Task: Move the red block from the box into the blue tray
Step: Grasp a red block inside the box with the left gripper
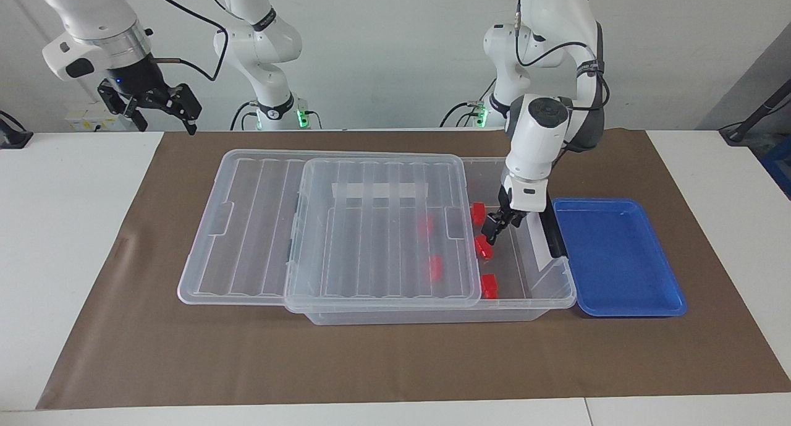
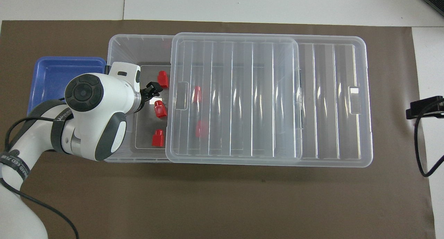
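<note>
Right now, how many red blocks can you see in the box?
5, all in the box: three in the open end by the left gripper at; two under the lid at. Others might be hidden.

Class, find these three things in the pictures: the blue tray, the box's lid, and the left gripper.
blue tray point(image 1: 618, 253): facing view, on its bare floor.
lid point(image 2: 236, 93): overhead view, on its ribbed middle.
left gripper point(image 1: 496, 224): facing view, midway between its fingertips, inside the box's open end.
</note>
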Motion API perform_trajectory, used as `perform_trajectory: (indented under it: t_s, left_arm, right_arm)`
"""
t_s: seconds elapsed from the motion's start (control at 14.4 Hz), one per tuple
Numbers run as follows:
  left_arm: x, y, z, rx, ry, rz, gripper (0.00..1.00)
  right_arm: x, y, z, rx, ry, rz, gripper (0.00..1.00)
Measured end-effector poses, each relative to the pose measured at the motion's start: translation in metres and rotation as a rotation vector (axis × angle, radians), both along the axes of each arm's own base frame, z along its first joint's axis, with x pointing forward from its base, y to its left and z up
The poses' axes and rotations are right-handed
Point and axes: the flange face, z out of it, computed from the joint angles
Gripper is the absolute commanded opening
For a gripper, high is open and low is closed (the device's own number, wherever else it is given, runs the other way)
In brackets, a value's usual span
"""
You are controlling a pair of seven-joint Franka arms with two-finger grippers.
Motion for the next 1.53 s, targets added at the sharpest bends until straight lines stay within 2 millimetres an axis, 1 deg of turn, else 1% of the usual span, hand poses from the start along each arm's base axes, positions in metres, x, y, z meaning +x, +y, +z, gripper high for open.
perform_trajectory:
  t_s: [0.21, 0.49, 0.91, 1.11, 1.53]
  left_arm:
    - [0.002, -0.001, -0.009, -0.001, -0.002, -0.001, 1.00]
    - [0.005, -0.003, -0.021, -0.001, -0.002, -0.002, 1.00]
    - [0.006, -0.012, -0.048, 0.003, 0.013, -0.013, 1.00]
    - [0.005, -0.013, -0.049, 0.034, 0.004, -0.043, 1.00]
    - [-0.004, -0.032, -0.053, 0.072, -0.001, -0.110, 1.00]
  right_arm:
    - [0.001, 0.001, -0.005, -0.002, 0.024, 0.023, 1.00]
    - [0.004, 0.001, -0.005, -0.003, 0.038, 0.024, 1.00]
    - [0.005, 0.001, -0.005, -0.004, 0.038, 0.025, 1.00]
    - [0.005, 0.001, -0.004, -0.004, 0.037, 0.025, 1.00]
    - [0.005, 0.000, -0.004, -0.004, 0.036, 0.022, 1.00]
